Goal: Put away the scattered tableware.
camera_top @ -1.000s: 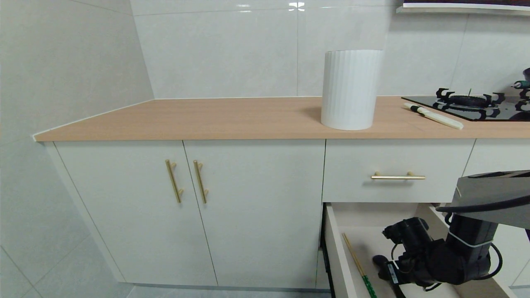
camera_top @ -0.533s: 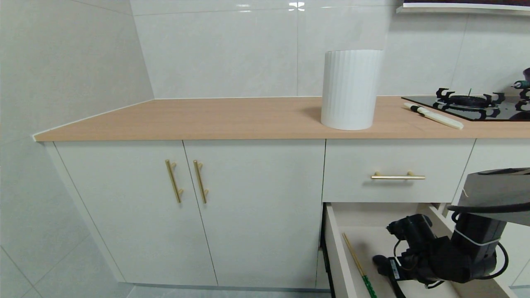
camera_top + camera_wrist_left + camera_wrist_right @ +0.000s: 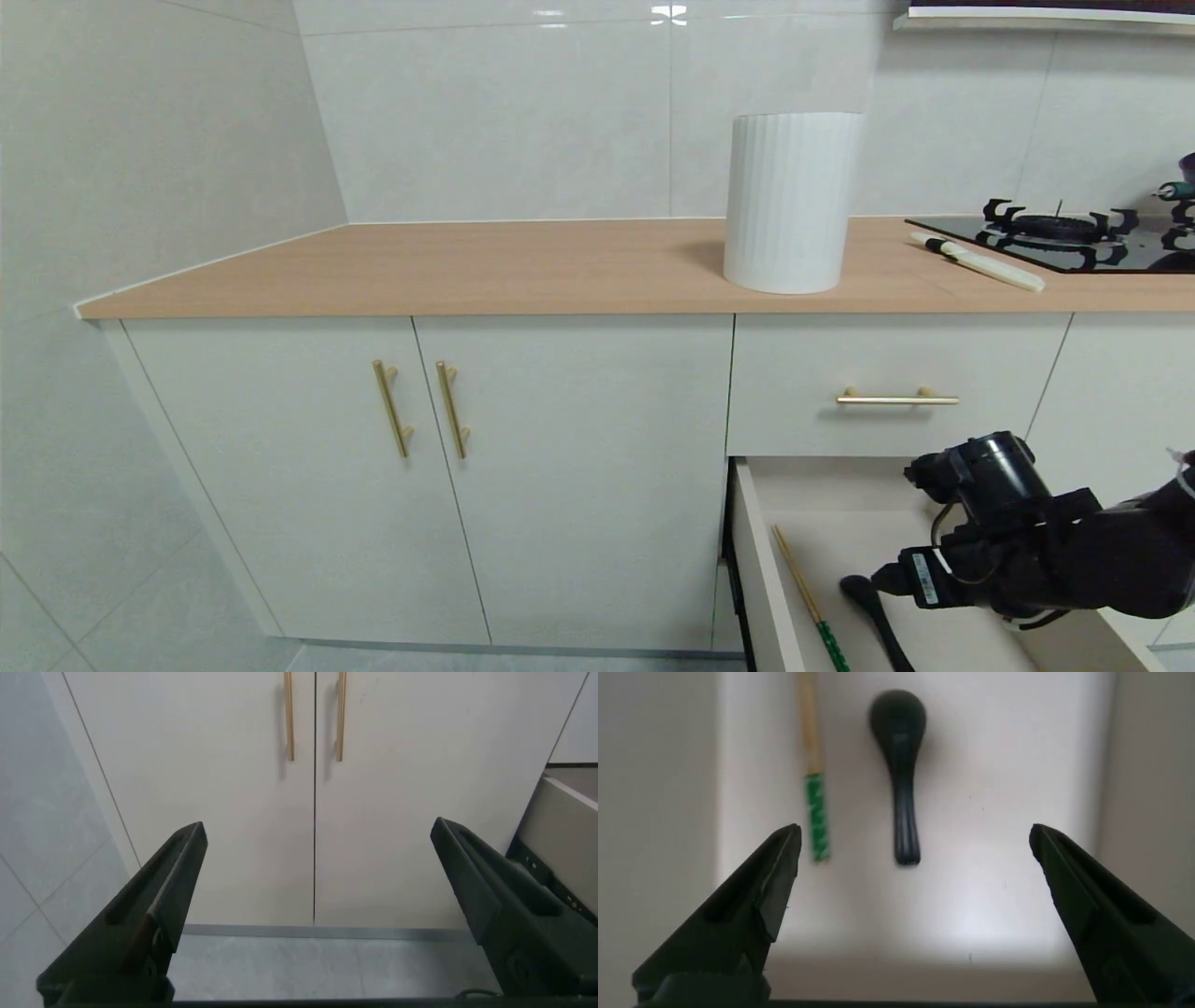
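Note:
The lower drawer (image 3: 758, 560) stands pulled out at the bottom right of the head view. In it lie a black spoon (image 3: 873, 611) and wooden chopsticks with green ends (image 3: 808, 597), side by side. My right arm (image 3: 1055, 560) hangs over the drawer. In the right wrist view my right gripper (image 3: 910, 915) is open above the spoon (image 3: 898, 765) and the chopsticks (image 3: 813, 765), holding nothing. A cream utensil with a black band (image 3: 976, 261) lies on the wooden counter (image 3: 467, 266). My left gripper (image 3: 318, 915) is open and empty, low in front of the cabinet doors.
A tall white ribbed container (image 3: 792, 201) stands on the counter. A black gas hob (image 3: 1064, 238) sits at the far right. Above the open drawer is a shut drawer with a gold handle (image 3: 896, 399). Double doors with gold handles (image 3: 420, 409) are to the left.
My right arm has lifted and drawn to the right, away from the spoon, whose handle now shows. The spoon and chopsticks have stayed in the drawer.

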Controlling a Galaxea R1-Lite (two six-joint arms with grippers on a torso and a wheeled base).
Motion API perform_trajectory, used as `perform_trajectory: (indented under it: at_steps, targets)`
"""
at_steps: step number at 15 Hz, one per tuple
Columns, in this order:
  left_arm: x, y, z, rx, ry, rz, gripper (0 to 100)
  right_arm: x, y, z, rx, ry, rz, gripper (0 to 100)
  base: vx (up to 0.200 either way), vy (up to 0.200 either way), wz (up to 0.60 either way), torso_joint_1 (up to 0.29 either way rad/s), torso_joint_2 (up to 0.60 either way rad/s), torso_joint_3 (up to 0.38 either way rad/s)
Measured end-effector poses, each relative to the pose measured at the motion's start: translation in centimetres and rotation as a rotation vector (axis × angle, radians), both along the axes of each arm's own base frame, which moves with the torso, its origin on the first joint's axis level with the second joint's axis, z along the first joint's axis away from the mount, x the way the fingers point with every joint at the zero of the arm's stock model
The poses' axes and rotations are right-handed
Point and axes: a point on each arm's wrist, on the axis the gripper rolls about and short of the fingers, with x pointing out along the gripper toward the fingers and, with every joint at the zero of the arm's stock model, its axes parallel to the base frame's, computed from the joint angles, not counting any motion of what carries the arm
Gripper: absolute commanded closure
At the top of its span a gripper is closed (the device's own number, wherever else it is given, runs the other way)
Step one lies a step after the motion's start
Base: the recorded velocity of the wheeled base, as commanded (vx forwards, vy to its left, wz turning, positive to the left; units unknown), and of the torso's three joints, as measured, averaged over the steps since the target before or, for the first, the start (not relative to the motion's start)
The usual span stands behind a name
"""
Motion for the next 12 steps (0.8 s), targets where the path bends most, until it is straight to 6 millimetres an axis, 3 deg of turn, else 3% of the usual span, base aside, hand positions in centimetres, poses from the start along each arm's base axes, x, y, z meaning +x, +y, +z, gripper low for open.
perform_trajectory:
  at_steps: [6, 9, 12]
  targets:
    - [0.0, 0.0, 0.0, -0.001, 0.0, 0.0, 0, -3.5, 0.6, 5.5, 0.01, -0.019, 0.067, 0, -0.2, 0.0, 0.0, 0.002, 0.01, 0.003]
    - [0.0, 0.0, 0.0, -0.001, -0.001, 0.0, 0, -4.8, 0.9, 6.7, 0.01, -0.026, 0.106, 0, -0.2, 0.0, 0.0, -0.001, 0.0, 0.006]
    - [0.0, 0.0, 0.0, -0.001, -0.001, 0.0, 0, -7.1, 0.9, 7.0, -0.072, 0.076, 0.22, 0, 0.0, 0.0, 0.0, 0.0, 0.0, 0.0]
